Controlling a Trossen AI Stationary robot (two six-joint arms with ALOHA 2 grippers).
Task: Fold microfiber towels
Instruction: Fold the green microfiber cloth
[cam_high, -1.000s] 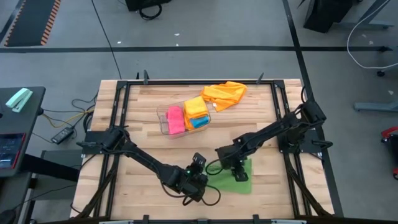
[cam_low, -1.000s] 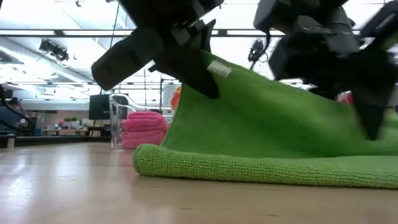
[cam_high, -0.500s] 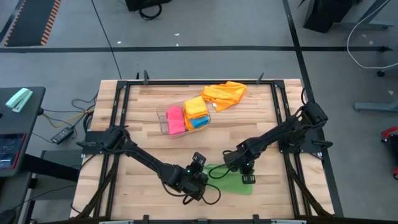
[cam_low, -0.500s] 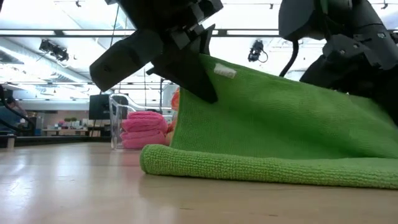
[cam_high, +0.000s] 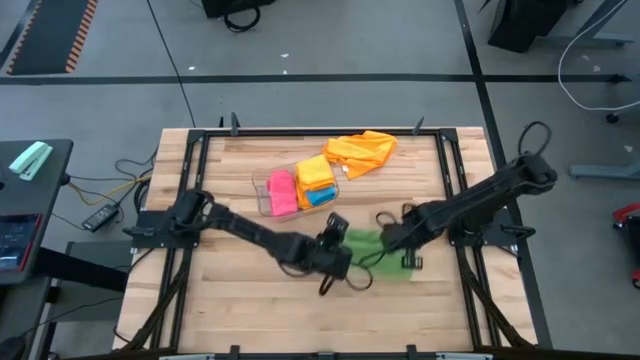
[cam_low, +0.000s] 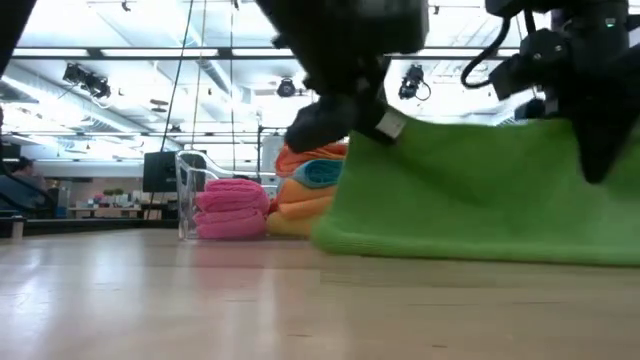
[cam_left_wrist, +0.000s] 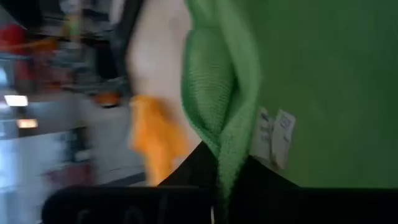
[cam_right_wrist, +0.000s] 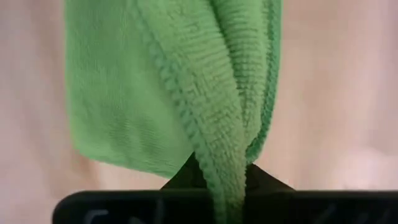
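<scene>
Wooden slatted table (cam_high: 230, 300) in a large open workshop, ceiling lights and desks visible beyond in the low view. Clear plastic bin (cam_high: 262, 188) toward the far side of the table, holding folded pink towel (cam_high: 282, 191), folded orange towel (cam_high: 313, 172) and blue towel (cam_high: 320, 196) beneath it; judged done. Loose orange-yellow towels (cam_high: 362, 150) crumpled just beyond the bin, not yet folded. Green towel (cam_high: 385, 252) in hand near table centre, strung between both arms. Left gripper (cam_high: 340, 243) pinched shut on one edge of green towel, beside its sewn label (cam_left_wrist: 273, 134); right gripper (cam_high: 404, 258) clamped shut on the opposite edge, cloth bunched between its jaws in the wrist view. Low view: green towel raised as a hanging sheet, lower fold resting on the wood. Judged mid-fold on this cloth: corners gripped, halves not yet laid together. Remaining: finish green, place in bin, then the crumpled pile.
</scene>
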